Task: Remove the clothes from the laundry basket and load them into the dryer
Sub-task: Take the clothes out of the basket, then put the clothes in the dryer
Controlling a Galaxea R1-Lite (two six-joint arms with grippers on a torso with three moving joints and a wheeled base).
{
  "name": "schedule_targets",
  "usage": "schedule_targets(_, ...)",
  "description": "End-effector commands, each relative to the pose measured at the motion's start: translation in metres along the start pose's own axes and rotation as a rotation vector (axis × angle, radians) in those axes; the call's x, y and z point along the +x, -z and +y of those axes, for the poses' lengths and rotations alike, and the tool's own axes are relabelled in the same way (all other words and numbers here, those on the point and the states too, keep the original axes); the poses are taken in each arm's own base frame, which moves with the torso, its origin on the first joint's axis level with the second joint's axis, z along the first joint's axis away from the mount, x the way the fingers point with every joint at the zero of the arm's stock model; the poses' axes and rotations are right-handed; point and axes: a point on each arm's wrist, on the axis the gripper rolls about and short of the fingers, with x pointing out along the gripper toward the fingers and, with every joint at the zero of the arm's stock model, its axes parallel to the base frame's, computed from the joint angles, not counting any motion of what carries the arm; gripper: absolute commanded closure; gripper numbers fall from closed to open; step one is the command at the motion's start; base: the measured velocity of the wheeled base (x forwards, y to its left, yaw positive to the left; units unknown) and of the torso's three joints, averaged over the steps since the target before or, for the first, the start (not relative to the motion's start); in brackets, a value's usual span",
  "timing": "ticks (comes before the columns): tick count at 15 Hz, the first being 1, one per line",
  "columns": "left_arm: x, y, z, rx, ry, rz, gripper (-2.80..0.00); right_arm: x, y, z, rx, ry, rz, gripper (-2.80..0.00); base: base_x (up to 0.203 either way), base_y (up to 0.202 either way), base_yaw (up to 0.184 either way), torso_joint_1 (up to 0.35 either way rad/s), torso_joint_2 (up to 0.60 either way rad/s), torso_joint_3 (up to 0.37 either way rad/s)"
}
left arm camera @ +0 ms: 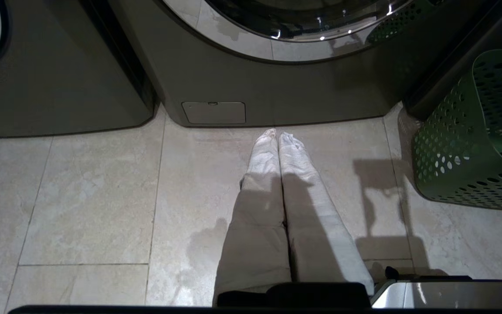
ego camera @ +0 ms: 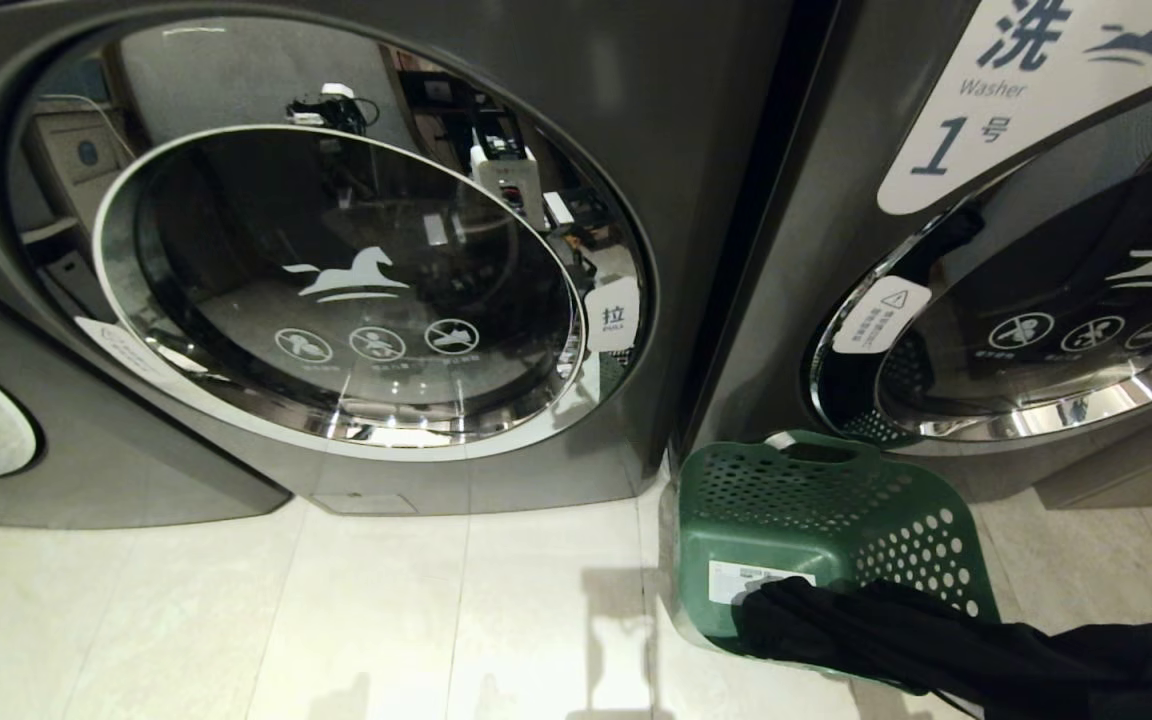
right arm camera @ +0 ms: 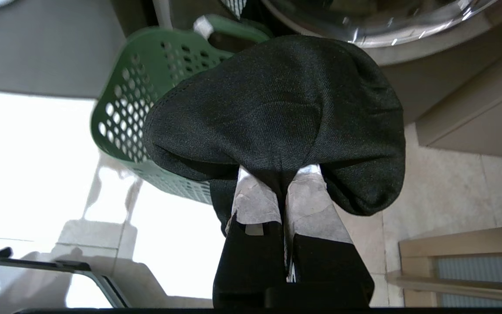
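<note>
Right gripper [right arm camera: 283, 192] is clamped on the black garment [right arm camera: 277, 109] just beside the green laundry basket [ego camera: 816, 510], left gripper [left arm camera: 277, 137] pinched shut and empty, so you'll find it's soft, floppy stuff that'll drape, better pinched mid-bunch.

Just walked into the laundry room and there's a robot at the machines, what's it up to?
It is moving laundry. The right claw is shut on a black garment, which trails out of the green laundry basket on the floor between two front-loading machines. The left claw is shut and empty, pointing at the floor tiles. The door of the left machine looks closed, so nothing is loaded yet.
</note>
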Motion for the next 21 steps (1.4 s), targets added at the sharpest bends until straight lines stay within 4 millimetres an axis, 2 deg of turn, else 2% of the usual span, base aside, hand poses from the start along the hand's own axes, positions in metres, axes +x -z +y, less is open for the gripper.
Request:
schedule_targets(1,-0.0001,0.0000,0.0000,0.000,0.000,0.000,0.00,0.0002,-0.0001,0.0000,-0.001,-0.001,0.002,0.00,0.000,0.000,0.000,0.083,-0.45,-0.173)
schedule_targets(11,-0.0001,0.0000,0.0000,0.000,-0.001,0.000,0.00,0.0002,-0.0001,0.0000,-0.001,-0.001,0.002,0.00,0.000,0.000,0.000,0.131,-0.47,-0.138)
schedule_targets(21,0.0001,0.0003,0.0000,-0.003,-0.001,0.001,0.00,0.0002,-0.0001,0.0000,0.000,-0.001,0.002,0.00,0.000,0.000,0.000,0.206,-0.52,-0.134)
